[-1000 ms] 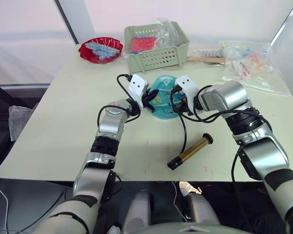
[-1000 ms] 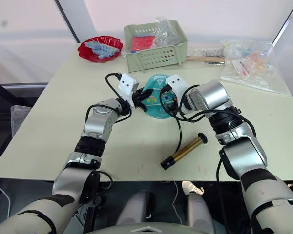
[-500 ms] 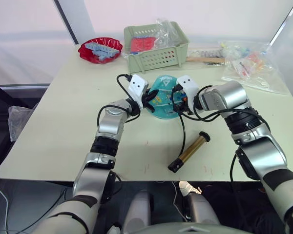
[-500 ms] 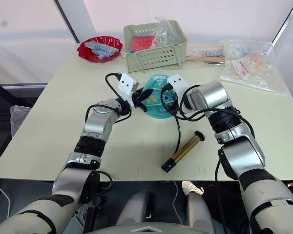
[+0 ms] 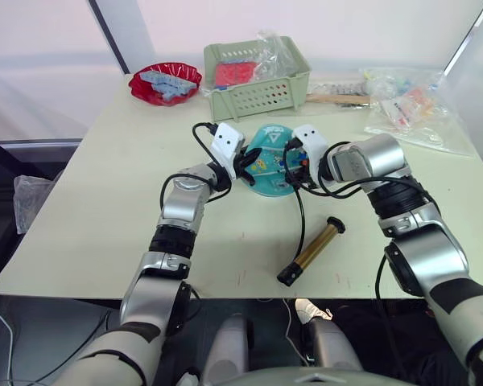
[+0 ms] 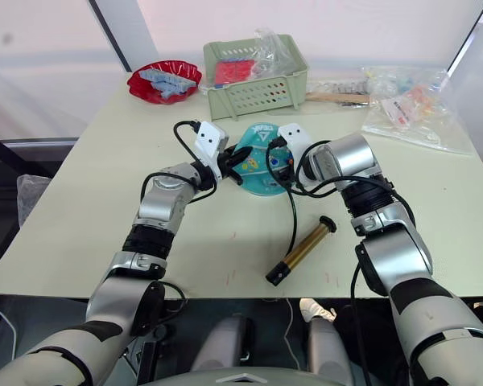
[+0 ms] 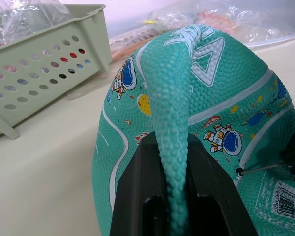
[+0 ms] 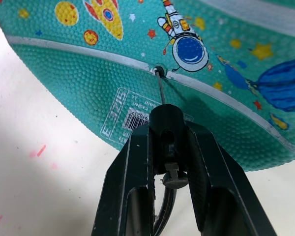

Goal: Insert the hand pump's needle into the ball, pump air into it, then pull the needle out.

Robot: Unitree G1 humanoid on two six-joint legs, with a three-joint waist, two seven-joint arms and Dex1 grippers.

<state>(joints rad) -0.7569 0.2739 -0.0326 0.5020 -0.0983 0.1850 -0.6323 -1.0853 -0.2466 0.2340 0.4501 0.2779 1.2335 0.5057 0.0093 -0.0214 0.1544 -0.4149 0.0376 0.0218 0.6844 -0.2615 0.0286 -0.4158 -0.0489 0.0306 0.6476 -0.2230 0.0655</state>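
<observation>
Pump's barely moved; that slim brass-gold hand pump lies loose on the pale bench. Flattened teal cartoon-print ball sits mid-bench, its fold pinched in the left pincer. Right pincer clamps the black fitting, thin metal needle at the ball's valve hole.

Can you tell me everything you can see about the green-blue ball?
The ball is teal with a bumpy, rubbery-looking skin, white lines, a white barcode label and cartoon spacemen, rockets and planets. It is nearly flat, sagging and folded, resting on the table in front of the green basket. The left gripper pinches a raised fold of it. The right gripper holds the black fitting, and the needle reaches the ball's small valve hole on a white line.
</observation>
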